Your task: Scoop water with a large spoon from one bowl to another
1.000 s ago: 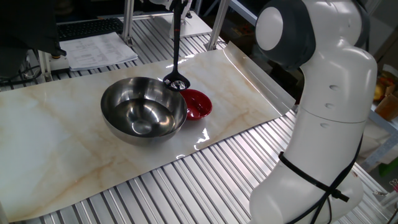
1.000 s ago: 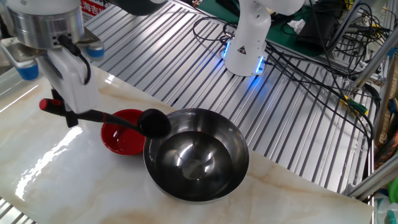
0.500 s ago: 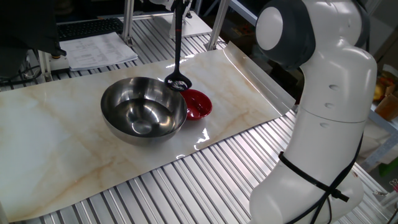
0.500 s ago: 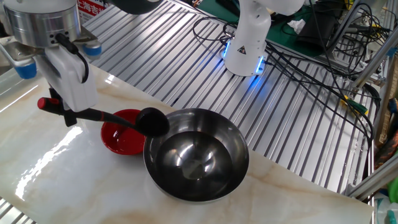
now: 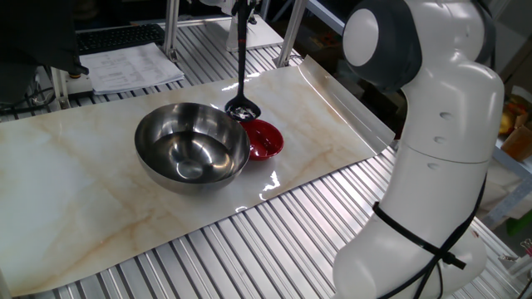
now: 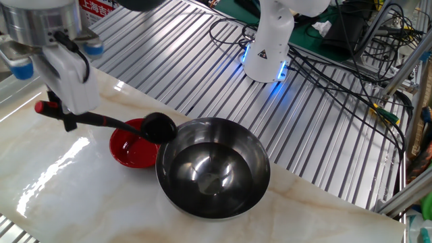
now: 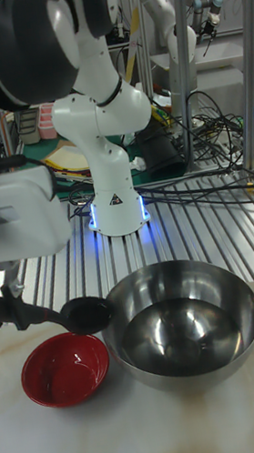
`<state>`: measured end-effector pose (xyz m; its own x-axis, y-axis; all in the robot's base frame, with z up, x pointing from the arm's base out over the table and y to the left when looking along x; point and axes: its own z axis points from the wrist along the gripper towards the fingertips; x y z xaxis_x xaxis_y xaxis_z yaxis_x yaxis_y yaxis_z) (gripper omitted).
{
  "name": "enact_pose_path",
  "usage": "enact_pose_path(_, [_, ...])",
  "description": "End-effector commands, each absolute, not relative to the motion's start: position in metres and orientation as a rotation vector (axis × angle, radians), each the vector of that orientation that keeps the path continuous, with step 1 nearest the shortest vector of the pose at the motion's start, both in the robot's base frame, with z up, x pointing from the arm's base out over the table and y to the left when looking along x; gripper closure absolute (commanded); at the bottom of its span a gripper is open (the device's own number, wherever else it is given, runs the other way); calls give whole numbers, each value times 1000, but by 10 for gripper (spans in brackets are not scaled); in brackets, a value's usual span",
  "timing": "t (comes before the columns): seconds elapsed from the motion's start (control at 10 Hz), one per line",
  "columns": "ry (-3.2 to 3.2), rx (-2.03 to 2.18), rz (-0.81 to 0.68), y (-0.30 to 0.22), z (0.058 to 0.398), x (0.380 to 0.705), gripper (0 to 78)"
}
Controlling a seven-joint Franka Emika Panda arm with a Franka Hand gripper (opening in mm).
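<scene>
Now the gripper (image 6: 66, 116) clamps the large spoon (image 6: 108, 122) by its handle. Its scoop hangs between the steel bowl (image 6: 212, 169) and red bowl (image 6: 132, 149), nearly over the red rim.

A glossy white arm (image 5: 440, 158) of rounded segments is seen, with dark grey joint caps, a thin black cable looped around its base, a silver wrist collar with blue tabs, and a white gripper (image 6: 67, 111).

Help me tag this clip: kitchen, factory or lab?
Most likely a robotics lab: a second robot arm stands behind, loose cables trail over the ribbed metal bench, and aluminium framing surrounds it.
</scene>
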<state>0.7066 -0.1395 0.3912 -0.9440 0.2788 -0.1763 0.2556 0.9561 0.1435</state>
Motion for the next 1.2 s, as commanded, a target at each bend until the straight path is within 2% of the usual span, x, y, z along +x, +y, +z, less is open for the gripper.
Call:
enact_pose_path(0.1, [2908, 345, 166, -155, 390, 706, 765])
enact_pose_path(1.2, [2897, 234, 127, -195, 378, 711, 765])
